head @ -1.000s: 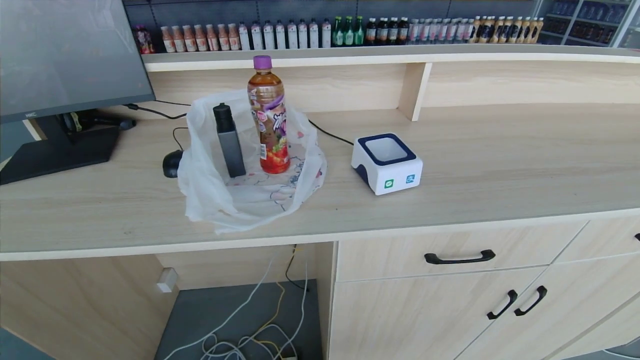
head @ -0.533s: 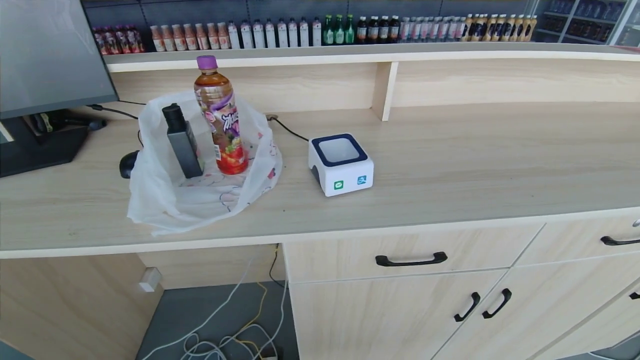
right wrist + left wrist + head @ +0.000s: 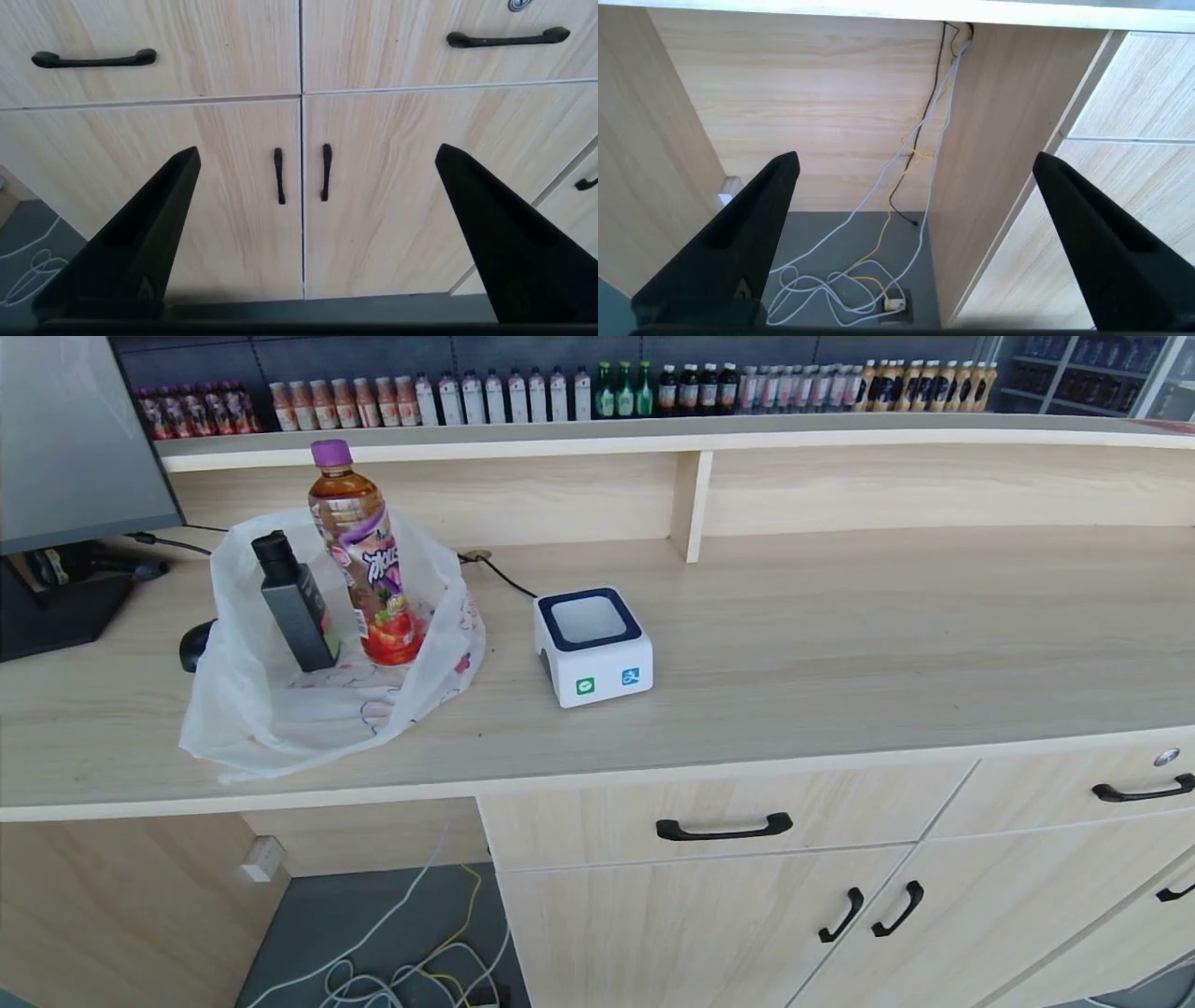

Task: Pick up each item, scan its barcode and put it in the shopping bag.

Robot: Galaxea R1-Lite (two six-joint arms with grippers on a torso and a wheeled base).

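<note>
The tea bottle [image 3: 364, 560] and dark bottle [image 3: 294, 602], 2 items, stood upright in the shopping bag [image 3: 280, 719] left of the scanner [image 3: 591, 644]. Well below it, the left gripper [image 3: 915, 159] and right gripper [image 3: 316, 149] hung, fingers apart. Bagging looked done; both grippers were already clear of the bag.

The left gripper [image 3: 915, 159] had two matte black fingers [image 3: 738, 243], each a plain wedge, broad at the base and narrowing to a blunt tip. The right gripper [image 3: 318, 149] looked the same, with smooth black fingers [image 3: 505, 243] and a dark strip joining their bases.
</note>
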